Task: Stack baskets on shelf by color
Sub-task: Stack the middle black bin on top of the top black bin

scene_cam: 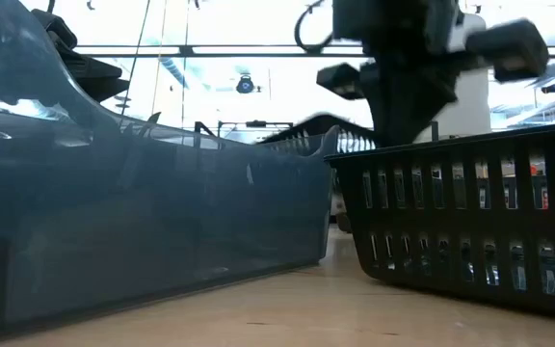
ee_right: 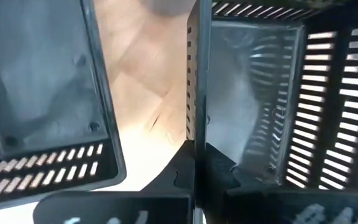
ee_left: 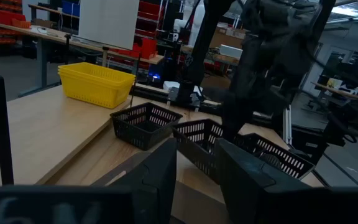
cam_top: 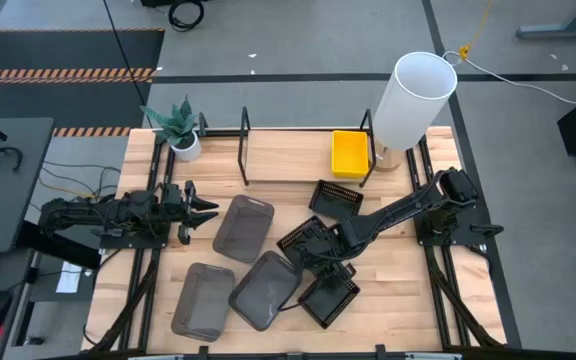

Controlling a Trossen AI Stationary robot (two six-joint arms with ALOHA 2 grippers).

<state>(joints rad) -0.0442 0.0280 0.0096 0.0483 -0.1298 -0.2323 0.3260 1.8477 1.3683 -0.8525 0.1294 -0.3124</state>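
My right pincer point(cam_top: 310, 250) was pinched shut on the thin wall of a black basket point(cam_top: 303, 240), just in front of the shelf point(cam_top: 288, 160). That wall point(ee_right: 194, 74) ran straight up between my fingers. Another black basket point(cam_top: 329, 297) sat close on the side away from the shelf, and a grey basket point(cam_top: 264, 291) touched it, so room was tight there. A third black basket point(cam_top: 337, 197) lay at the shelf's edge. The yellow basket point(cam_top: 349, 152) was on the shelf by the white tube point(cam_top: 413, 100). My left pincer point(cam_top: 200, 211) was open, beside another grey basket point(cam_top: 243, 226). Low down, basket walls hid most of the table point(cam_top: 418, 290).
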